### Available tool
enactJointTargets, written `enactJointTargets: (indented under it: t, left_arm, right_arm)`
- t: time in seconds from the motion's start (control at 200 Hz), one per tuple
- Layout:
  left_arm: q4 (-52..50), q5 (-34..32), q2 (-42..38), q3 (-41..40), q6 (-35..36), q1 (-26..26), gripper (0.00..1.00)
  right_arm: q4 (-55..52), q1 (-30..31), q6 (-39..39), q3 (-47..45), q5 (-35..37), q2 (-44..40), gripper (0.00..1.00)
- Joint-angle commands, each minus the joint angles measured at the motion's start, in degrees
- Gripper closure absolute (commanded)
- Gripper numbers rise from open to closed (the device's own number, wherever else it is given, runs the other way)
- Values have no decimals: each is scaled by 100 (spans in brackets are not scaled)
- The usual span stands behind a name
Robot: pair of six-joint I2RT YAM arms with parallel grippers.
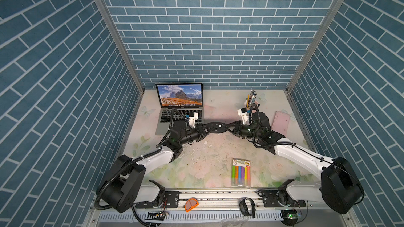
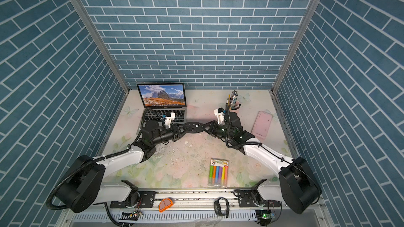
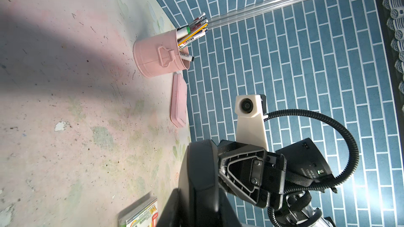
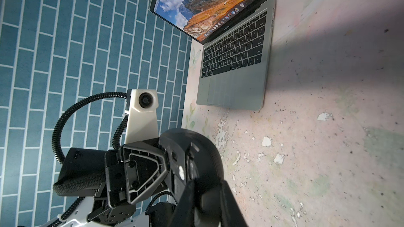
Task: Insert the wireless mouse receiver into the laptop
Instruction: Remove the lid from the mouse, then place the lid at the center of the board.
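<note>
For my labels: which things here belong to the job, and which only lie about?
Job: laptop, black mouse; the receiver itself I cannot make out.
Lying about: pink pen pot, pink slab, highlighter pack, orange half-disc, black strap.

A pink pen cup (image 3: 153,60), crammed with pens and pencils, stands upright near the back wall. A flat pink slab (image 3: 179,101) lies to its right, and a black oval mouse (image 1: 216,127) is at mid-table; contact with the surface cannot be confirmed. A clear pack of coloured markers (image 1: 241,172) lies flat near the front of the worn floral table cover (image 1: 196,162). On the front rail (image 1: 218,195) an orange semicircular piece (image 1: 191,204) and what appears to be a black wrist strap (image 1: 247,206) lie well apart.
</note>
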Motion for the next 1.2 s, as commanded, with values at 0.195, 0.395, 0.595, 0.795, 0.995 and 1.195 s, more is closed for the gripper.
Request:
enactJointTargets:
  t: [0.195, 0.395, 0.595, 0.795, 0.995, 1.195]
  left_arm:
    - [459, 96, -66, 98, 43, 0, 100]
    - [371, 111, -69, 21, 138, 55, 100]
    - [477, 148, 29, -141, 165, 211, 100]
    - [755, 369, 294, -231, 49, 310, 100]
    - [664, 573, 241, -552, 186, 514, 100]
    - [-482, 546, -226, -743, 1011, 552, 100]
  right_arm:
    - [-326, 25, -109, 74, 134, -300, 90]
    - [-32, 23, 71, 9, 65, -421, 92]
    - [-144, 22, 167, 82, 87, -547, 94]
    - [-152, 22, 80, 37, 220, -524, 96]
    - [-1934, -18, -1078, 743, 1013, -460, 97]
    - [-4210, -13, -2479, 1901, 2685, 302, 97]
